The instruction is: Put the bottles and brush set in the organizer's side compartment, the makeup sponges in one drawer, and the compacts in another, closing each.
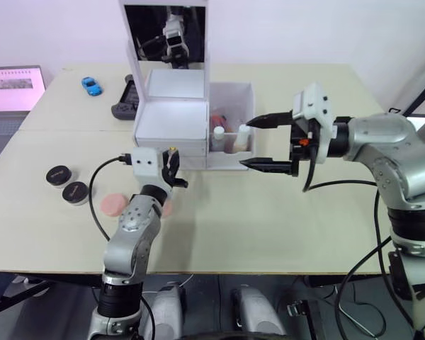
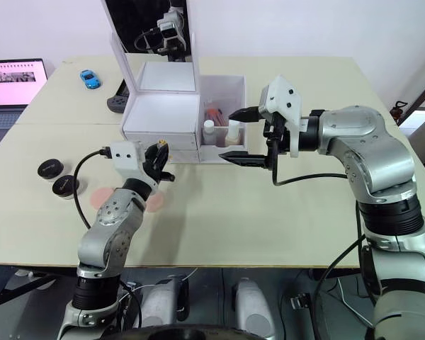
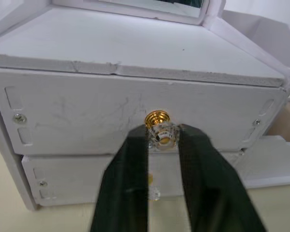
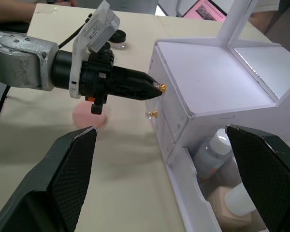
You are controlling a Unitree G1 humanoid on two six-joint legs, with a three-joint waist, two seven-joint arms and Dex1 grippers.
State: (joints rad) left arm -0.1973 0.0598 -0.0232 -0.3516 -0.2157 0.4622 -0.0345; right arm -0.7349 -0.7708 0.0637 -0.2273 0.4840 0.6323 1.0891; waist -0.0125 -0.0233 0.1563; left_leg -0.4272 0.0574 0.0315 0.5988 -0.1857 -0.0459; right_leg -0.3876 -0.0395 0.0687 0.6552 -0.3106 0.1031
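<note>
The white organizer [image 1: 171, 117] stands at the table's middle, both drawers shut. My left gripper [image 3: 162, 133] is shut on the upper drawer's gold and clear knob [image 3: 159, 126]. Two bottles [image 1: 218, 136] [image 1: 242, 136] stand in the side compartment [image 1: 235, 91], with something reddish behind them; I cannot tell whether it is the brush set. My right gripper [image 1: 247, 142] hangs open just right of that compartment, holding nothing. Two black compacts [image 1: 59, 174] [image 1: 75, 192] lie at the left. A pink makeup sponge [image 1: 112, 204] lies beside my left arm, and another [image 1: 168, 207] peeks from behind it.
A mirror [image 1: 166, 35] rises from the organizer's back. The lower drawer's knob [image 4: 153, 114] sits just under my left gripper. A laptop [image 1: 13, 92], a blue toy car [image 1: 92, 86] and a black device [image 1: 125, 103] lie at the far left.
</note>
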